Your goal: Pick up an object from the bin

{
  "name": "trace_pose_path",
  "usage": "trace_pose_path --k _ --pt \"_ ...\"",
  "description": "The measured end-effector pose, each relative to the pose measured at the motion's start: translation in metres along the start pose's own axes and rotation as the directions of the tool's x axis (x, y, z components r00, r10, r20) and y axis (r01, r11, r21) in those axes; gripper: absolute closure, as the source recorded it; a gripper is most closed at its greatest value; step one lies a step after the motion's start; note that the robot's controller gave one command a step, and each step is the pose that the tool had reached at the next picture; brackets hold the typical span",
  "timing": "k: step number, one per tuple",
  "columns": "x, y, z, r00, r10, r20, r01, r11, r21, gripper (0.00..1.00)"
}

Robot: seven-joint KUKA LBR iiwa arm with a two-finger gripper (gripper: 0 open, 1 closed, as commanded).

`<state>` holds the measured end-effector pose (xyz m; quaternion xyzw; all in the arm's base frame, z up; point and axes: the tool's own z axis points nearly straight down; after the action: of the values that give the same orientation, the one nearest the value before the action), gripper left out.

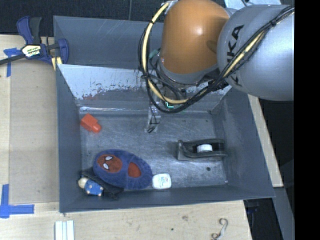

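Over bare floor at the far middle of the bin (69, 149), the gripper (152, 125) hangs, fingers pressed together, empty. Left lies an orange block (91, 124), likely light and stiff; grip across its sides. Near-right, a tape dispenser (200, 150) looks heavier and slicker.

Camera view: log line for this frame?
hand: over bare floor of bin | nearest: orange block view-left, grey tape dispenser view-right | front: blue plush, white piece | pick: not yet done
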<state>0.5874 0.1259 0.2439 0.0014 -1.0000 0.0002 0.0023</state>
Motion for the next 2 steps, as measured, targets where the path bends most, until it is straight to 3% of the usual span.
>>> trace_pose_path --k 1,2 --pt "0.0397 0.0373 0.1776 0.993 -0.114 -0.001 0.114 0.993 0.001 0.0" --pt "0.0365 0.0372 0.1718 0.994 -0.112 0.008 0.112 0.994 -0.001 1.0"
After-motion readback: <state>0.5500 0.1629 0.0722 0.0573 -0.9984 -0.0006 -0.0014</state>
